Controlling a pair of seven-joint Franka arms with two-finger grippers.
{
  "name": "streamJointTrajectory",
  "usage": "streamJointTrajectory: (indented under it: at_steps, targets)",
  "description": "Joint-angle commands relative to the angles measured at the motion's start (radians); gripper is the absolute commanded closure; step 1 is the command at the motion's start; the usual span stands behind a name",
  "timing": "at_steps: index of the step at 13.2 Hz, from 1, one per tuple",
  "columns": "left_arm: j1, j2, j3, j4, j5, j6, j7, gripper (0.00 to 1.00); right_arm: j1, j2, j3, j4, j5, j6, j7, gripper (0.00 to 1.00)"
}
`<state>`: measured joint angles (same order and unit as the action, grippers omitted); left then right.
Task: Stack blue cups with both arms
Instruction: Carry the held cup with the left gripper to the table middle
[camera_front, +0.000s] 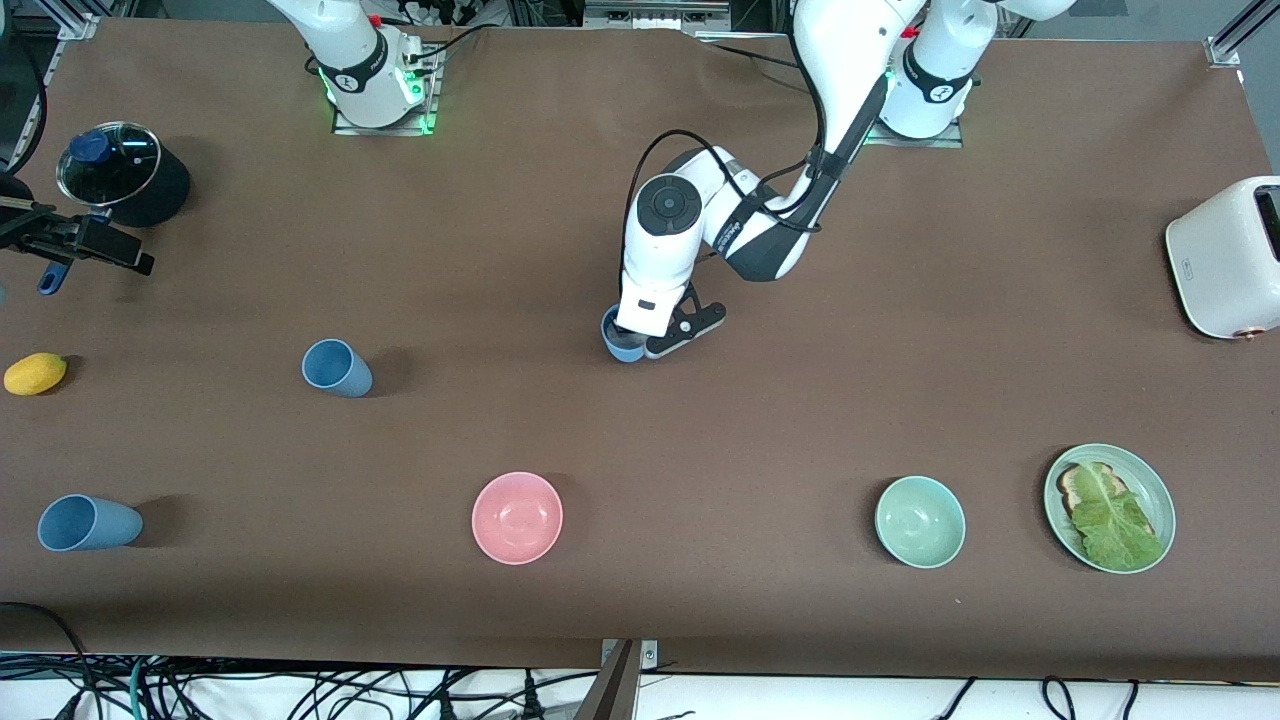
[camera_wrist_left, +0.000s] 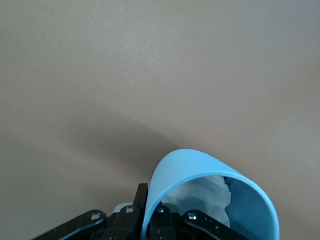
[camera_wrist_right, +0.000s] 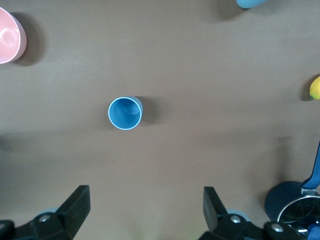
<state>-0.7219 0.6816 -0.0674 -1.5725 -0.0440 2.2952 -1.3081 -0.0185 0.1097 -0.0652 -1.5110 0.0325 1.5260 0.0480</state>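
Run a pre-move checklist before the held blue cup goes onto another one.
1. Left gripper shut on the held blue cup: ok; a finger clamps its rim in the left wrist view.
2. Held cup off the table: cannot tell.
3. Upright blue cup toward the right arm's end, mouth up and unobstructed: ok.
4. Third blue cup, nearer the front camera, upright: ok; it stands mouth up.
5. Right gripper open, above the table near the second cup, touching nothing: ok.
6. Pink bowl and pale green bowl outside the line between the two cups: ok.
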Motion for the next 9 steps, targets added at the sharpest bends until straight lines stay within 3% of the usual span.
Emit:
streamJointTrajectory:
  at_steps: [1,9]
  targets:
    - [-0.005,0.036,0.006,0.043,-0.013,-0.006,0.01,1.0,0.002,-0.007,0.001,-0.005,-0.013,-0.01,0.001,0.0]
    - [-0.004,0.053,0.006,0.055,-0.016,-0.006,0.009,1.0,0.002,-0.005,0.001,-0.005,-0.013,-0.012,0.001,0.0]
